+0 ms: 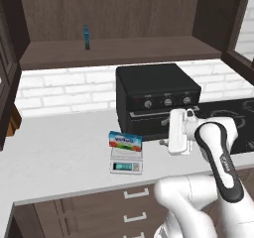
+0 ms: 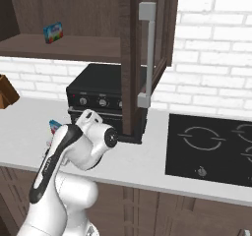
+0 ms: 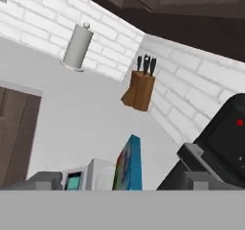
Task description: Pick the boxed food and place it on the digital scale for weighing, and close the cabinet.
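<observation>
The light blue boxed food rests tilted on the digital scale, whose teal display faces the counter's front edge. In the hand view the boxed food appears edge-on above the scale. My gripper hovers to the right of the box at about its height, open, with nothing between its fingers and a clear gap to the box. The cabinet above the counter is open, and its right door with a silver bar handle swings out over the oven. Behind my arm a corner of the boxed food peeks out.
A black toaster oven stands just behind my hand. A thin blue item stands on the cabinet shelf. A cooktop lies to the right. A knife block and a paper towel roll sit further along the counter.
</observation>
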Tool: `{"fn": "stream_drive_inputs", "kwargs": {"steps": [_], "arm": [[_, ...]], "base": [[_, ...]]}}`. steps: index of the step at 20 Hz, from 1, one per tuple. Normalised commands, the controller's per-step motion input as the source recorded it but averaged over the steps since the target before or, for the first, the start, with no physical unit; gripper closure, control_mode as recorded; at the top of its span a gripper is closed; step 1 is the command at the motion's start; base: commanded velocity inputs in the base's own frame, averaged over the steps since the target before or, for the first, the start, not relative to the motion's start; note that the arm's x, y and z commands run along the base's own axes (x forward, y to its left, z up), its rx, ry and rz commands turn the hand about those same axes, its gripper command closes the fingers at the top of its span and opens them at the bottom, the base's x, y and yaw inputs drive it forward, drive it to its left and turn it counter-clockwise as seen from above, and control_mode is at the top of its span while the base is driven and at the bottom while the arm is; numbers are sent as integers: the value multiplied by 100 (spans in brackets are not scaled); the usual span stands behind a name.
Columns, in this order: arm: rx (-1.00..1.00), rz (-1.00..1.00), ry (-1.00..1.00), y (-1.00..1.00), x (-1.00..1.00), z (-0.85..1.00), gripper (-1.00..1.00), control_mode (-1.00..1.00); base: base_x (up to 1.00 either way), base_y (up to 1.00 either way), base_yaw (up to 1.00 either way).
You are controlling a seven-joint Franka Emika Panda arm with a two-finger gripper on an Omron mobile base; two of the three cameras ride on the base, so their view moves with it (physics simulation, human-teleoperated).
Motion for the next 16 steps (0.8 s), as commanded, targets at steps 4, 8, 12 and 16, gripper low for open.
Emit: {"fn": "stream_drive_inputs", "kwargs": {"steps": [4,8,12,16], "arm": [[6,0,-32,-60,-60,15,-100,-100],[11,0,-35,-77,-59,28,-100,-100],[20,0,-31,-73,-50,13,-100,-100],[24,0,-25,-67,-22,0,-100,-100]], "base": [[0,0,0],[0,0,0],[0,0,0],[0,0,0]]}}
